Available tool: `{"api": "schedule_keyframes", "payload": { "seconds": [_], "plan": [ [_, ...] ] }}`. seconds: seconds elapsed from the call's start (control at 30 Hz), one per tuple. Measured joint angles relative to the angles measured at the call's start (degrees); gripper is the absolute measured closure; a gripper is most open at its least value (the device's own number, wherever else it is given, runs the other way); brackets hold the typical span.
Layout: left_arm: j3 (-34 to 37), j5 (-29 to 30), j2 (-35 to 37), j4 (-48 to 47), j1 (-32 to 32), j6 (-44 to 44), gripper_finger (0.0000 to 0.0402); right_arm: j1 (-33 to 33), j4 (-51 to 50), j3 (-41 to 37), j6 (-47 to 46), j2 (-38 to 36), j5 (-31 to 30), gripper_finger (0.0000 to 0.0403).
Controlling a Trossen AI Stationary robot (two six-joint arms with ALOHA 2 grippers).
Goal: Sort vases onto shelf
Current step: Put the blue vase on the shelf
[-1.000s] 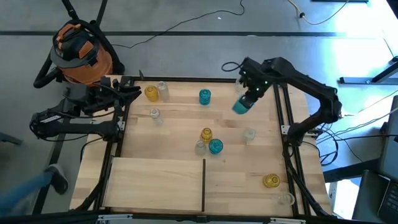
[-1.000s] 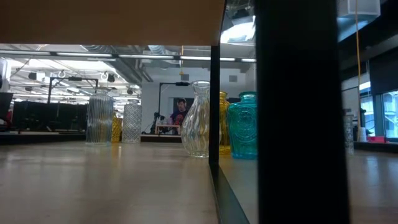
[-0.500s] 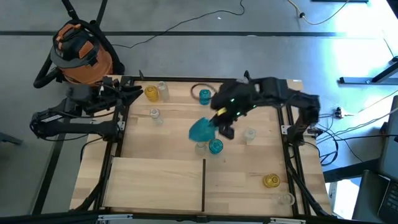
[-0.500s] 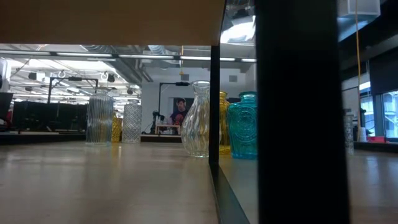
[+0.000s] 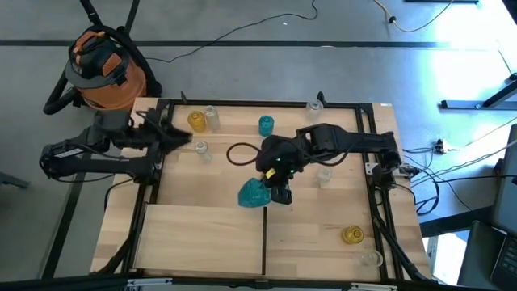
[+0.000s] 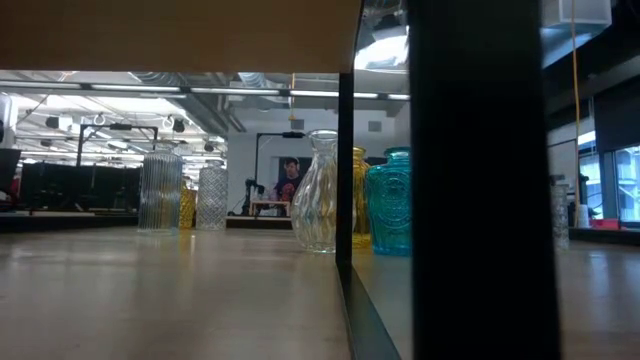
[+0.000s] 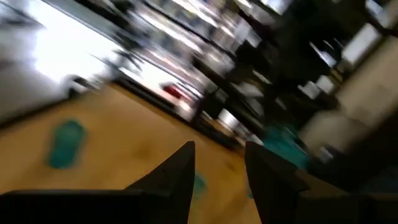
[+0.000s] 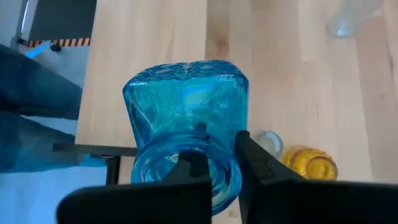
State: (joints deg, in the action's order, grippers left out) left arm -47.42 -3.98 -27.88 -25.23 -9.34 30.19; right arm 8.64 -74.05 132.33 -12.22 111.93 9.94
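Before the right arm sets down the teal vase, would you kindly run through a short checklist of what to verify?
1. Right gripper shut on the teal vase at its rim: ok.
2. Vase upright: not ok, it hangs tilted in the high view.
3. Bare shelf panel beside the vase: ok.
4. Left gripper away from the drop spot, near the clear vase: ok.
5. Vases under the right arm: a yellow, a clear and another teal one.
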Motion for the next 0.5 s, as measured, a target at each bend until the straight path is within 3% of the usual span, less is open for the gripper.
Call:
{"api": "schedule_keyframes", "payload": {
  "seconds": [0.13,0.23,0.37,0.5],
  "plan": [
    [0.0,-14.3,-3.5,1.6,0.5,2.6,0.0269,-0.7,1.4,0.0,-2.3,0.5,-2.7,0.0393],
    [0.0,-20.3,-7.6,6.0,3.4,0.8,0.0269,-1.7,2.8,0.0,-4.3,0.5,-4.1,0.0393],
    [-0.8,-20.0,-13.7,12.0,9.9,-6.6,0.0269,-2.8,3.4,0.0,-5.6,0.5,-5.3,0.0393],
    [-5.3,-10.6,-19.1,9.2,15.8,-17.5,0.0269,-3.6,3.3,0.0,-5.7,0.5,-5.3,0.0393]
  ]
}}
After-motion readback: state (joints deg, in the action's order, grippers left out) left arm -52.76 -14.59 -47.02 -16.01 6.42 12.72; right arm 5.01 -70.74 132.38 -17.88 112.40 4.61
